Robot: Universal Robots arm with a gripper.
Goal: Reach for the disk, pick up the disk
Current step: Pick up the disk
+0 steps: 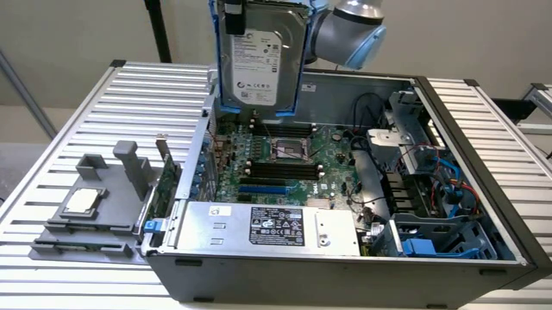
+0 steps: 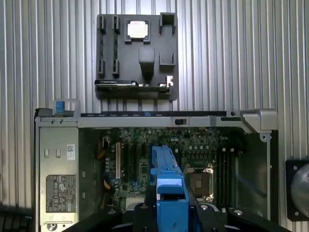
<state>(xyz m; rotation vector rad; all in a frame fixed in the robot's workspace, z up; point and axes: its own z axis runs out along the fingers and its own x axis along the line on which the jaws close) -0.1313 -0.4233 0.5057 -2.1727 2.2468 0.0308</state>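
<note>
i have the gripper [image 2: 170,212] clamped on the rigid, heavy, blue-bracketed silver-grey metal disk [image 1: 260,61], hanging edge-gripped above the open grey computer case [image 1: 345,258].

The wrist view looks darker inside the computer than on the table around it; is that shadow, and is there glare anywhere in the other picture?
Wrist view: the ribbed table is evenly bright, while the case interior around the motherboard sits in shade; the blue bracket of the disk looks soft up close. Exterior view: soft, even light, mild sheen on the disk held high, faint shadow under the grey fixture.
</note>
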